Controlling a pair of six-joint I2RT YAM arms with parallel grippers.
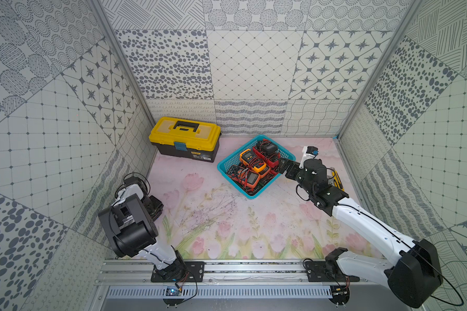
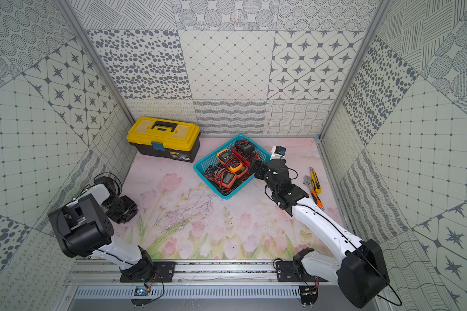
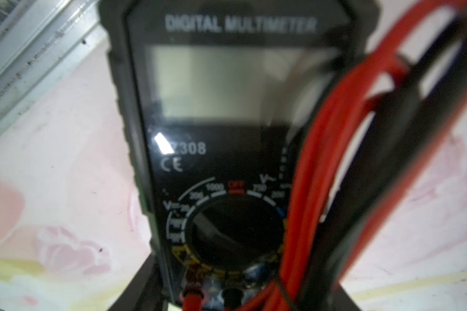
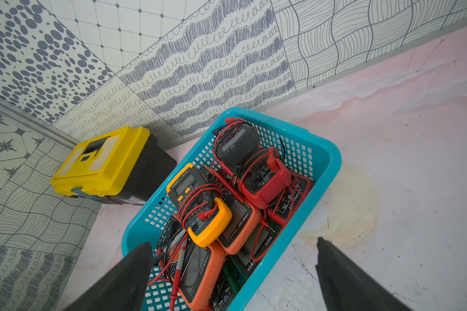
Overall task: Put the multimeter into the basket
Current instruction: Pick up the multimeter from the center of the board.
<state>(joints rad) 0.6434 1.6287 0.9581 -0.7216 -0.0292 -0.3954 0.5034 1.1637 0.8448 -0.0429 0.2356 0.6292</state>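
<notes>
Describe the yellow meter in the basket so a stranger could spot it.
Start at the yellow-lidded toolbox by the back wall; the turquoise basket beside it is heaped with meters. The yellow meter lies on top, on the toolbox side. Its casing alone is yellow, with red leads wound round it; its neighbours are orange, red or black.

I'm looking down into a three-sided booth. The back wall (image 1: 254,67), the left wall (image 1: 38,121) and the right wall (image 1: 429,121) are all papered in a patchwork of grey-on-white prints: dots, stars, diamond grids, wavy lines, scribbled stripes. A bare aluminium post (image 1: 132,80) runs up each back corner. The tabletop (image 1: 227,229) carries a pale pink mat printed with tulips and green stems, scuffed with dark marks near its middle. In the right wrist view I see a yellowish stain (image 4: 348,202) on it. Along the near edge lies an aluminium rail (image 1: 254,272), with a slotted metal grille (image 1: 240,292) just in front. The light is even and soft.
</notes>
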